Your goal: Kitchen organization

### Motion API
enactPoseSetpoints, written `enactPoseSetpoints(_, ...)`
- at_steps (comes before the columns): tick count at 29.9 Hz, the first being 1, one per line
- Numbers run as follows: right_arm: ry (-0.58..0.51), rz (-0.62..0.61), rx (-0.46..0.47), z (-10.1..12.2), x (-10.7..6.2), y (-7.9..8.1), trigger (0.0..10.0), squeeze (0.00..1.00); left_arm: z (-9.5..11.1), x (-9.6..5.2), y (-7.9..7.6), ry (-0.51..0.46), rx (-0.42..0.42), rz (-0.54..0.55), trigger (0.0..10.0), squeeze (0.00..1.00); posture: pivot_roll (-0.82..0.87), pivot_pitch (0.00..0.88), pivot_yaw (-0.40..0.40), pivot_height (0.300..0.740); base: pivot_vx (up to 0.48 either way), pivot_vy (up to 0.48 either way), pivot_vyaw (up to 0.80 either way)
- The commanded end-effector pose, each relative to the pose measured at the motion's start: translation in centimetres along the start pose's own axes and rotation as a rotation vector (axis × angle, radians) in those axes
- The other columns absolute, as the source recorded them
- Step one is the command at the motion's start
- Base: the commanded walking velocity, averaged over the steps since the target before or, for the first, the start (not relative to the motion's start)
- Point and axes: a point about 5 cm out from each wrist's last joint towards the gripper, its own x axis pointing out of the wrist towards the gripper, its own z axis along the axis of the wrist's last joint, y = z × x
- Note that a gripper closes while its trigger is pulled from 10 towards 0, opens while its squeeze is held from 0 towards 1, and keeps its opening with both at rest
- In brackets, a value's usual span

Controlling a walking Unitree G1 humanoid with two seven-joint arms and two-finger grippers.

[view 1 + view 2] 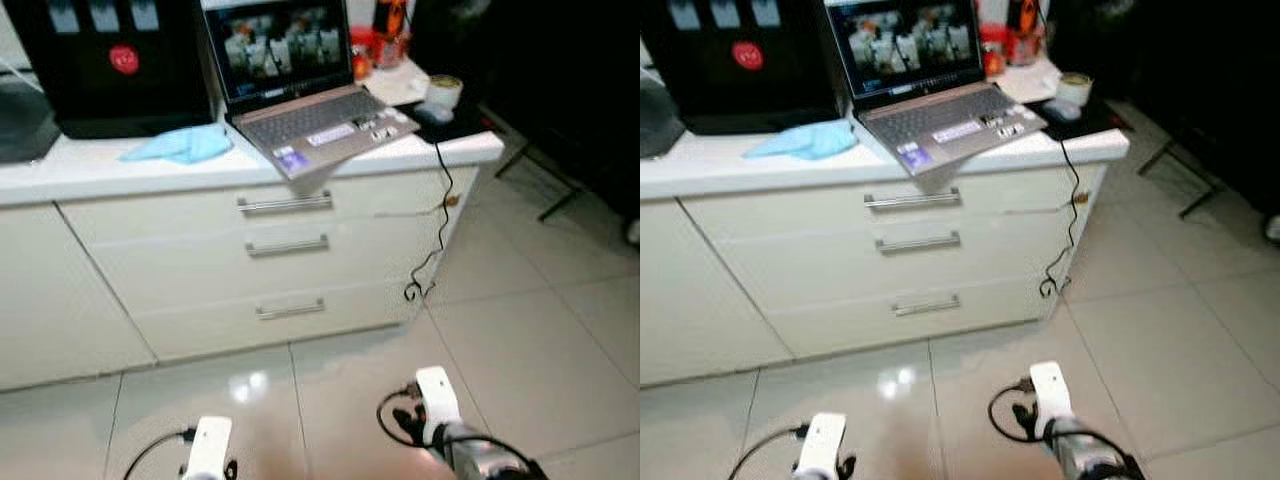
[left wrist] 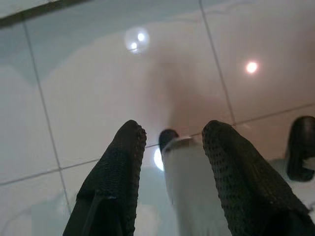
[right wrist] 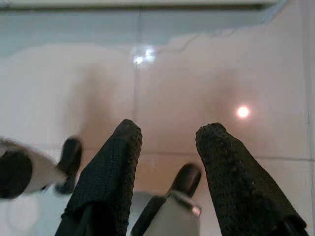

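A white counter (image 1: 90, 168) with three drawers (image 1: 286, 245) stands ahead of me. An open laptop (image 1: 312, 118) rests on it, one front corner jutting over the edge. A light blue cloth (image 1: 180, 145) lies left of the laptop. A white cup (image 1: 441, 92) sits at the counter's right end, beside red and orange items (image 1: 378, 40). Both arms hang low over the tiled floor, the left arm (image 1: 208, 445) and the right arm (image 1: 437, 400). My left gripper (image 2: 174, 130) is open and holds nothing. My right gripper (image 3: 170, 128) is open too, with floor beyond it.
A black appliance (image 1: 110, 60) stands at the back left of the counter. A black cable (image 1: 430, 255) hangs from the counter's right end down to the floor. Dark furniture legs (image 1: 560, 195) stand at the right. Glossy tiles (image 1: 330, 380) lie between me and the drawers.
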Motion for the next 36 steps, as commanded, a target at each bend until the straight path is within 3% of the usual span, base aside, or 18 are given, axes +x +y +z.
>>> enactPoseSetpoints(1, -0.026, 0.015, -0.004, 1.02, 0.25, 0.46, 10.0, 0.0, -0.6, -0.08, 0.02, 0.024, 0.004, 0.0, 10.0, 0.0, 0.01, 0.0, -0.012, 0.74, 0.0, 0.48, 0.0)
enactPoseSetpoints(25, -0.031, 0.024, -0.028, 1.23, 0.27, 0.53, 10.0, 0.0, -0.45, -0.06, 0.11, 0.02, 0.0, 0.001, 10.0, 0.0, 0.01, 0.0, -0.01, 0.74, 0.0, 0.48, 0.0)
enactPoseSetpoints(36, -0.03, 0.02, -0.007, 1.13, 0.27, 0.53, 10.0, 0.0, -0.64, -0.1, 0.15, 0.025, -0.003, 0.003, 10.0, 0.0, 0.01, 0.0, -0.011, 0.74, 0.0, 0.48, 0.23)
